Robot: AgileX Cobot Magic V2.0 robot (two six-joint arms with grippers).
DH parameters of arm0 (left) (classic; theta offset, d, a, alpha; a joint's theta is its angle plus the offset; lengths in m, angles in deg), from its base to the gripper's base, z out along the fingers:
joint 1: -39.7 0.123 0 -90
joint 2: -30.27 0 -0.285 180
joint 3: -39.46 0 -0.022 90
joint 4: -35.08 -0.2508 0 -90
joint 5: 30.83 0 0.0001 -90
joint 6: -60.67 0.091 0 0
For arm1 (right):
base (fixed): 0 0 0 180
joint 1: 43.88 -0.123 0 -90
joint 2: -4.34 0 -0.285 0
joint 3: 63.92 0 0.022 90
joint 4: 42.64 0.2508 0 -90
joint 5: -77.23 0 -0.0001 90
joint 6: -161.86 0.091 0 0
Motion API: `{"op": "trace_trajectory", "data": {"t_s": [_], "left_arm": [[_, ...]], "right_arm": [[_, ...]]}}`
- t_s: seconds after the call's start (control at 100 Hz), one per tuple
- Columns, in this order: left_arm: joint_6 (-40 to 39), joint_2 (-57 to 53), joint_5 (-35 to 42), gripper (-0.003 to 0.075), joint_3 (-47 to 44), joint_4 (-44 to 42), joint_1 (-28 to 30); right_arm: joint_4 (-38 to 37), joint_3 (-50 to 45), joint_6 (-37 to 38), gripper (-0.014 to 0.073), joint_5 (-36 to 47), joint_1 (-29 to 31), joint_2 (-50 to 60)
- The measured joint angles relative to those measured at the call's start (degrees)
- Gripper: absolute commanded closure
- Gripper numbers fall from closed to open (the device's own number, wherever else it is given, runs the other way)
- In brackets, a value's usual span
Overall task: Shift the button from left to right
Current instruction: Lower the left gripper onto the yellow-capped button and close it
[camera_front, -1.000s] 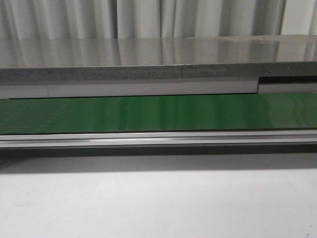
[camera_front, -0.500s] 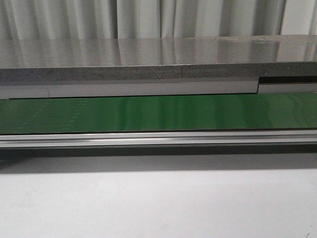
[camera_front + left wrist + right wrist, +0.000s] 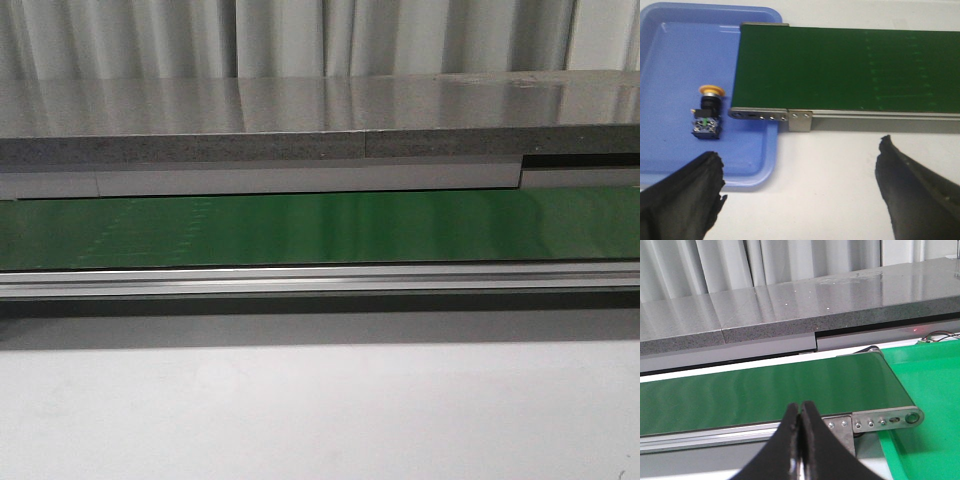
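Only left wrist cam shows button (image 3: 707, 114) in blue tray (image 3: 670, 75); front cam, just belt (image 3: 320, 230)

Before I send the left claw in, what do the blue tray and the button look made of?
The shallow blue tray looks like moulded plastic: smooth, rounded rim, soft sheen. The small yellow-capped button with its black boxy body also seems plastic, matte; too small to be sure.

Two matte black, rough-textured fingers (image 3: 680, 200) of the left gripper (image 3: 800, 197), and the right gripper's (image 3: 800, 440) smooth, tapered black fingers (image 3: 785, 450).
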Motion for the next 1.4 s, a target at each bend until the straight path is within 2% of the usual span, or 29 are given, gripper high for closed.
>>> {"op": "trace_trajectory", "data": {"t_s": [0.19, 0.29, 0.5, 0.62, 0.83, 1.4], "left_arm": [[-1.21, 10.55, -1.06, 0.0120, 7.26, -5.32, 0.00], [-1.20, 16.64, -0.90, 0.0120, 10.67, -5.81, 1.86], [-1.08, 27.55, 1.06, 0.0120, 15.81, -6.17, 10.87], [1.60, 33.56, 1.28, 0.0120, 17.77, -4.45, 16.17], [3.75, 43.30, 3.13, 0.0121, 19.57, -2.68, 21.80], [3.85, 60.15, 8.56, 0.0121, 20.38, -1.85, 23.25]], "right_arm": [[0.00, 0.00, 0.00, 0.0661, 0.00, 0.00, 0.00], [0.00, 0.00, 0.00, 0.0661, 0.00, 0.00, 0.00], [0.00, 0.00, 0.00, 0.0661, 0.00, 0.00, 0.00], [0.00, 0.00, 0.00, 0.0661, 0.00, 0.00, 0.00], [0.00, 0.00, 0.00, 0.0661, 0.00, 0.00, 0.00], [0.00, 0.00, 0.00, 0.0661, 0.00, 0.00, 0.00]]}}
